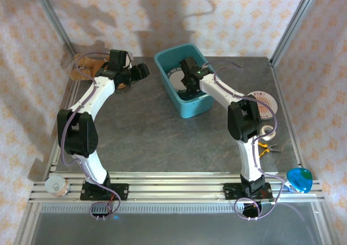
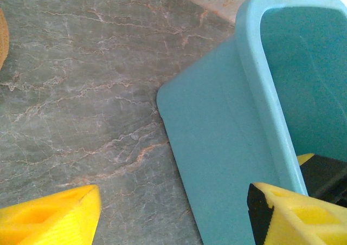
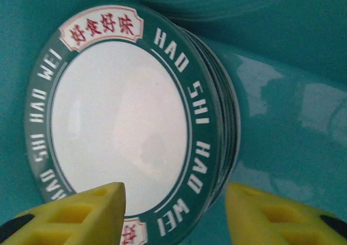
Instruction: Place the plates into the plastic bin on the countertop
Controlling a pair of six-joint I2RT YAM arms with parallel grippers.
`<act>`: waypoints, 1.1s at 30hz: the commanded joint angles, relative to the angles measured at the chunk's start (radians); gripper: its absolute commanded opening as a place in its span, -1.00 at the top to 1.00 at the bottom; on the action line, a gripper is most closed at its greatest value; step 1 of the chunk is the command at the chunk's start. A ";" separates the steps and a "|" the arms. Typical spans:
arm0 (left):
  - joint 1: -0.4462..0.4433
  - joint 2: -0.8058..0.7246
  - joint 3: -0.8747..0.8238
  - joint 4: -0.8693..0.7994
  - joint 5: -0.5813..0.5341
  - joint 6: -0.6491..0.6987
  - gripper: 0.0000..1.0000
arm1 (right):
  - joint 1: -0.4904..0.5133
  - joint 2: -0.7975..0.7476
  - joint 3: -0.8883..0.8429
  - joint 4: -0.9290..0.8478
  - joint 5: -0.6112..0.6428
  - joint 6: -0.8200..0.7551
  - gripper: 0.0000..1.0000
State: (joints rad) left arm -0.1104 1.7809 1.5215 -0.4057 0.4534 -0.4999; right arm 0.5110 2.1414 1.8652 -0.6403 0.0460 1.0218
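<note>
Several plates: a stack of white plates with dark green rims, the top one lettered "HAO SHI HAO WEI" with red characters in a small panel; edges of more plates show beneath it on the right side.
Stack location: inside the plastic bin, lying on its teal floor, towards the far left part of the tub as seen from above.
Plastic bin: teal, rectangular, rolled rim, standing on the tabletop at the far middle, set at a slant.
Right tool: the right tool reaches down into the bin over the near edge of the stack; its yellow fingers stand apart, one over the top plate's rim, the other beside the stack, clamping nothing. Whether a finger touches the plate cannot be told.
Left tool: the left tool hovers just left of the bin, fingers wide apart, with bare tabletop and the bin's outer wall between them.
Other plate: an orange-patterned plate lies on the tabletop at the right, partly hidden behind the right arm.
Right-side clutter: a tape roll and yellow-handled pliers nearer the front; a blue round object at the rail.
Left-side clutter: a brown object at the far left corner.
</note>
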 commanded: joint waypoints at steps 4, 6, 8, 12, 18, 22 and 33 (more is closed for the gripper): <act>0.005 -0.047 -0.020 0.049 0.005 -0.006 -0.46 | 0.013 -0.096 0.028 -0.022 0.039 -0.118 -0.34; 0.004 -0.053 -0.026 0.061 0.010 -0.007 -0.46 | 0.029 -0.138 0.042 -0.034 0.060 -0.160 -0.35; 0.004 -0.060 -0.034 0.072 0.013 -0.008 -0.46 | 0.048 -0.186 0.053 -0.060 0.109 -0.207 -0.36; -0.002 -0.070 -0.047 0.085 0.020 -0.012 -0.45 | 0.052 -0.326 -0.054 -0.029 0.184 -0.252 -0.35; -0.033 -0.078 -0.045 0.084 0.016 0.008 -0.46 | -0.022 -0.537 -0.258 -0.049 0.270 -0.296 -0.33; -0.059 -0.085 -0.046 0.085 0.013 0.014 -0.46 | -0.147 -0.722 -0.473 -0.021 0.279 -0.226 -0.32; -0.120 -0.116 0.011 0.023 -0.006 0.076 -0.46 | -0.455 -0.901 -1.006 0.202 0.107 0.224 -0.31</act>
State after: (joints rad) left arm -0.2146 1.7313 1.4895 -0.3565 0.4637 -0.4725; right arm 0.0864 1.2583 0.9257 -0.5282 0.1810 1.0649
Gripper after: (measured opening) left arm 0.729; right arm 0.655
